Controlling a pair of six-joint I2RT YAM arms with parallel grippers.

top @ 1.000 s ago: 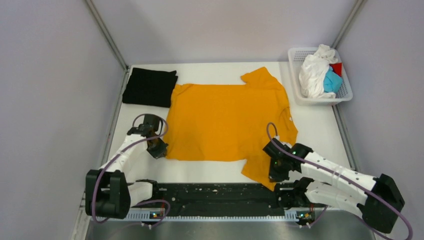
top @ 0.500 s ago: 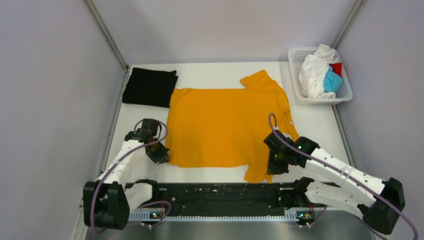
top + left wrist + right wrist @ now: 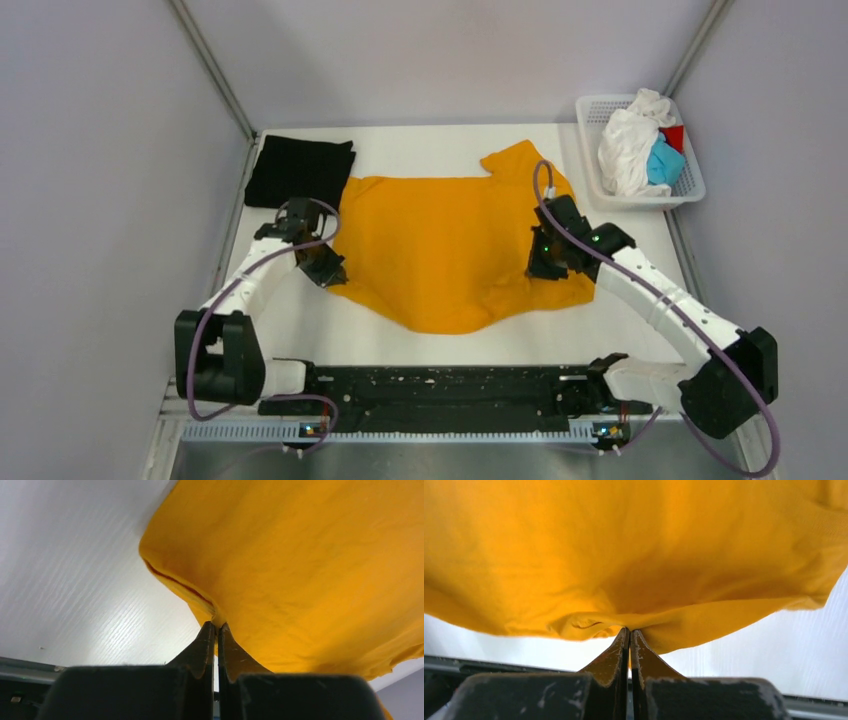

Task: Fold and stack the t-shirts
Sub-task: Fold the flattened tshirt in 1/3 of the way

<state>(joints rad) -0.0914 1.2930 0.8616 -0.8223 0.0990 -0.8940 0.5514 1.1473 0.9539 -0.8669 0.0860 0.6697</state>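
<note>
An orange-yellow t-shirt (image 3: 440, 240) lies across the middle of the table, its near hem lifted and sagging between my two arms. My left gripper (image 3: 330, 272) is shut on the shirt's near left corner (image 3: 216, 617). At the near right side my right gripper (image 3: 548, 268) is shut on the cloth (image 3: 629, 622), pinched at the fingertips. A folded black t-shirt (image 3: 299, 173) rests at the far left. In a basket at the far right are crumpled white (image 3: 626, 148), light blue (image 3: 662, 162) and red (image 3: 674, 135) t-shirts.
The white mesh basket (image 3: 690, 190) stands at the table's far right corner. Grey walls close in both sides and the back. A black rail (image 3: 440, 385) runs along the near edge between the arm bases.
Both grippers have moved away from the near edge toward the back, carrying the shirt's near hem with them. The near sleeve has been dragged up off the front of the table.
</note>
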